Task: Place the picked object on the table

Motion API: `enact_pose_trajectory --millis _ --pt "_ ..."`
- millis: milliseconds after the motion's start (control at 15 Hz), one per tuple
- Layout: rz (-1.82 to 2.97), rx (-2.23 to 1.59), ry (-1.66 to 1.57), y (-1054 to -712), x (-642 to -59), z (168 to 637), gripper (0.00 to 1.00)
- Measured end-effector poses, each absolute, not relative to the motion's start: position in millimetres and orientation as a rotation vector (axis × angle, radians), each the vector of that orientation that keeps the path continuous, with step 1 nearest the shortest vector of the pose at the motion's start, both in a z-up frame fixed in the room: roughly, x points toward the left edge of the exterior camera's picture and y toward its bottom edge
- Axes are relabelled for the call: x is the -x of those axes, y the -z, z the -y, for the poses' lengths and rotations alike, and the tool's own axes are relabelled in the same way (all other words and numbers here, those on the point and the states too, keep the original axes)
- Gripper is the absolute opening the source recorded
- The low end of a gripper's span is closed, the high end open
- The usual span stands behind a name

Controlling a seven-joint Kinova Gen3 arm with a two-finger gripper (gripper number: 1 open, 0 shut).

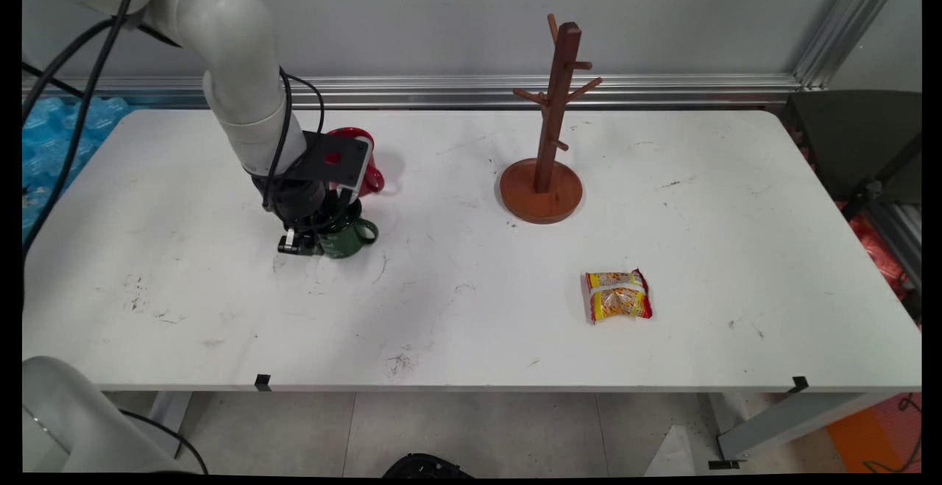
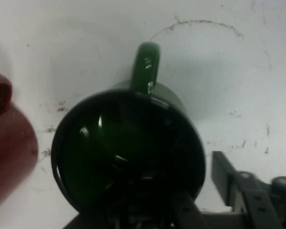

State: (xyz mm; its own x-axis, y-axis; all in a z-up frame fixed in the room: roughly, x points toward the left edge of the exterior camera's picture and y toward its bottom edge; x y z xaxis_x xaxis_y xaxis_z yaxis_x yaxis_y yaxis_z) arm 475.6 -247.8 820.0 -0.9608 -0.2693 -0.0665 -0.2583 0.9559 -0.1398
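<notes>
**Mug rim between the fingers, red mug close by**

White worktop (image 1: pixel 471 308) against a grey wall. Gripper (image 1: pixel 313 238) is down on the green mug (image 1: pixel 352 238), its jaws spread astride the rim: one finger (image 2: pixel 226 179) outside the wall, the other seemingly inside. The mug stands upright, handle (image 2: pixel 147 67) pointing away from the hand. A thin, glossy wall could slip or tip under an off-centre pinch. The red mug (image 1: pixel 368 168) just beside could be knocked. Rack (image 1: pixel 548 146) and packet (image 1: pixel 618 296) lie well apart.

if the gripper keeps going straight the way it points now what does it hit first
Most likely the green mug: the gripper points down over its open mouth, one finger outside the wall. The other is hidden, so rim or bottom first is unclear.
</notes>
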Motion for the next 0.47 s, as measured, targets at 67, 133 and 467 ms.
enact_pose_trajectory --millis 67,133,467 --pt "-3.024 0.404 0.201 -819.4 -475.0 247.8 1.0" --pt "-3.025 0.4 0.202 -819.1 -474.6 248.0 1.0" --pt "-3.054 0.383 0.229 -823.1 -472.9 251.2 1.0"
